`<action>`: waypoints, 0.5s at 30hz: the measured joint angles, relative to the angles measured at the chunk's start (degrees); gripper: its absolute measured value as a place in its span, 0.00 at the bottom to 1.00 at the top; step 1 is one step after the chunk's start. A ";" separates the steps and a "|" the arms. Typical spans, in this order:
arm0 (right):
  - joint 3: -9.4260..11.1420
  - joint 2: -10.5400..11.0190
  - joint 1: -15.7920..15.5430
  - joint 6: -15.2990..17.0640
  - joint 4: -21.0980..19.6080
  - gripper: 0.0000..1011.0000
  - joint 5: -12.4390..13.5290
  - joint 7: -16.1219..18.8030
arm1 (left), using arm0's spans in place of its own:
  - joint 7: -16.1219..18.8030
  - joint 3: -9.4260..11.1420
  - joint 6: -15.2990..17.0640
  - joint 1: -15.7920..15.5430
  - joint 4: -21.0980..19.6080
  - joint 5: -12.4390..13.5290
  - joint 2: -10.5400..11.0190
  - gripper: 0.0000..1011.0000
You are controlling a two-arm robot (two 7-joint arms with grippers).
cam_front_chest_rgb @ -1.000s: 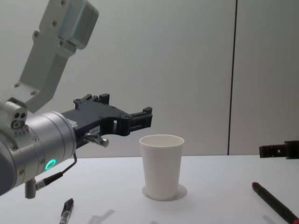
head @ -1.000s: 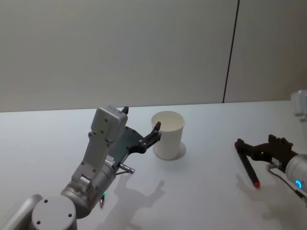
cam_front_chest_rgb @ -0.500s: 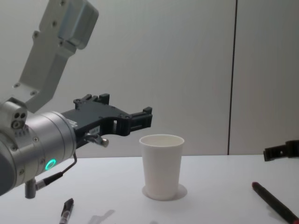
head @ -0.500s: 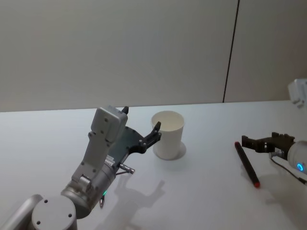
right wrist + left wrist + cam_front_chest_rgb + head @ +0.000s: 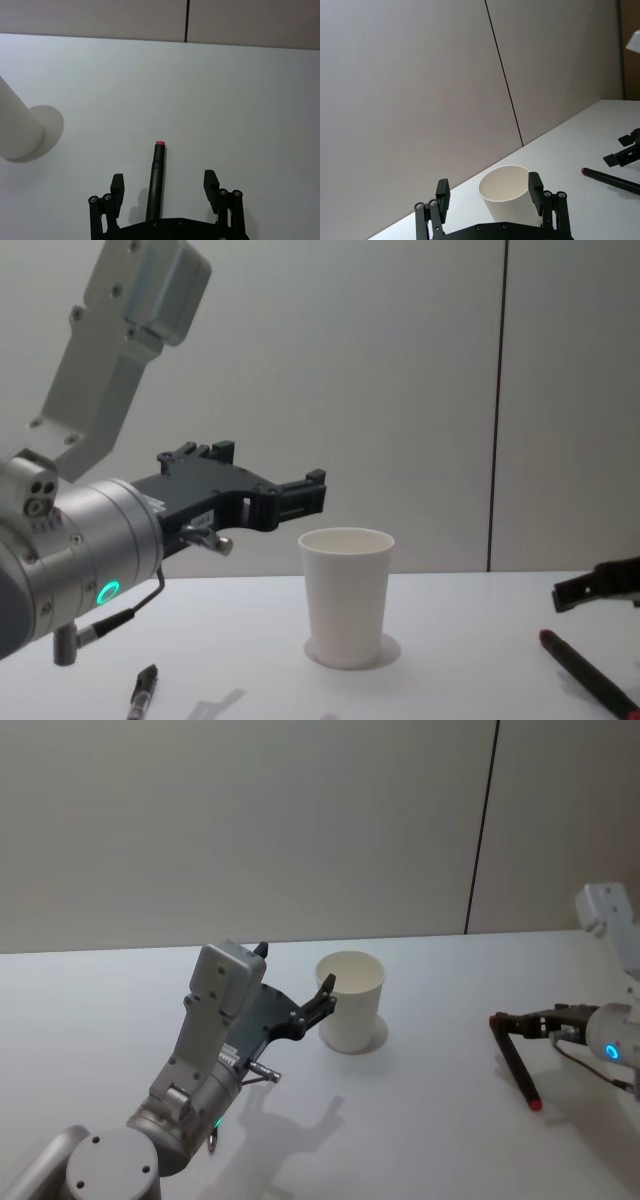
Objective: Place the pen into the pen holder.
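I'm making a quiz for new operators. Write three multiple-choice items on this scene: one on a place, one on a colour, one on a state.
1. Where is the pen? A) flat on the table, right of the cup B) in the cup C) on a shelf
2. What colour is its tip? A) green B) red C) yellow
3. How is the right gripper? A) shut on the pen B) shut on the cup C) open
Answers: 1 A, it lies on the table; 2 B, its end shows red; 3 C, it stands wide open above the pen. The left gripper hangs open by the cup.
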 joint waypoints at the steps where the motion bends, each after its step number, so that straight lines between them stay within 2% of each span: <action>1: -0.10 -0.09 0.31 0.19 0.48 0.99 -0.32 0.34 | 0.00 0.00 0.00 0.00 0.00 0.00 0.00 0.99; 15: -2.46 -2.47 5.72 2.12 8.56 0.99 -4.06 3.25 | 0.00 0.00 0.00 0.00 0.00 0.00 0.00 0.99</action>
